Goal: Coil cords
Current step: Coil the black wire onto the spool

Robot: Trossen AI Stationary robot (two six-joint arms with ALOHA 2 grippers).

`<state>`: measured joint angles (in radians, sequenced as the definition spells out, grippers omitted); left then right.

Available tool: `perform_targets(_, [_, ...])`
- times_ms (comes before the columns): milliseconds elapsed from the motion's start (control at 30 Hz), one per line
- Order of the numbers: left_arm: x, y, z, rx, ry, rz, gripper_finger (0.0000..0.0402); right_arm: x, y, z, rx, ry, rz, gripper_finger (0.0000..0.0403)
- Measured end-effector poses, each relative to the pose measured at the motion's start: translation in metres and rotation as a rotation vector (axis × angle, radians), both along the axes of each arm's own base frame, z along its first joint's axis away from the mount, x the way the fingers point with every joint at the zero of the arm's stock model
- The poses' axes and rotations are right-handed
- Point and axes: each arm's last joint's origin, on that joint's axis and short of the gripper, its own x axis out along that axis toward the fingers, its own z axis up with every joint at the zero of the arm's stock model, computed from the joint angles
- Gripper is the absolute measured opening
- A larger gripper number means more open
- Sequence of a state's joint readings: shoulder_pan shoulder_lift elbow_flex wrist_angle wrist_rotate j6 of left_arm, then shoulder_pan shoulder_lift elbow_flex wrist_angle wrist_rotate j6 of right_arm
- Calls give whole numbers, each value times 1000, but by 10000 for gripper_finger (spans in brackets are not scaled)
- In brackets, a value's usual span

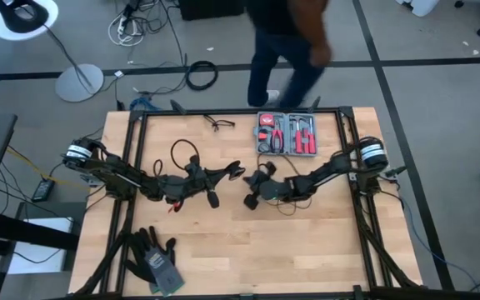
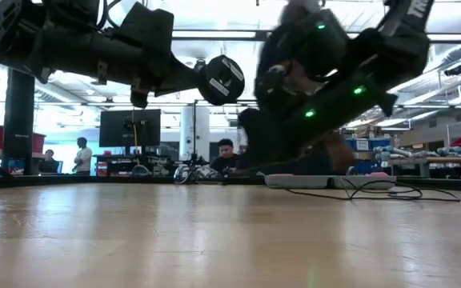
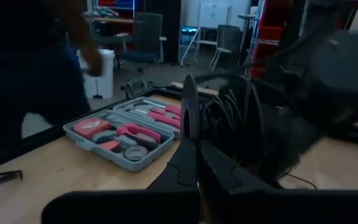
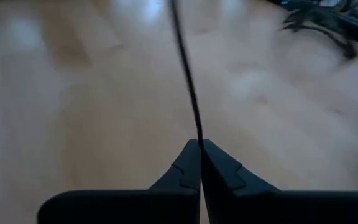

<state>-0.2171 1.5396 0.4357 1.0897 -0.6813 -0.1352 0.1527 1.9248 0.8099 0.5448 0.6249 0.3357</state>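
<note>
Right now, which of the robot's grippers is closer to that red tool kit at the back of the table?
The right gripper, though not by much. It sits in front of the tool kit; the left gripper lies off to the kit's side.

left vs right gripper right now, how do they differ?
Left gripper is shut with no cord visibly pinched between its tips; right gripper is shut on the thin black cord, which runs away over the table. Left faces the tool kit; right faces bare wood. Both are shut, near table centre.
</note>
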Motion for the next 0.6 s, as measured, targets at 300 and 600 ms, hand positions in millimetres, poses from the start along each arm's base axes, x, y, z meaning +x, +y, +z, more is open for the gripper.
perform_targets(300, [0,6,-3,-38,9,38,0,49,14,16,-108,104,153,1])
perform_targets(600, [0,6,-11,-42,90,43,0,8,9,49,-214,218,-12,0])
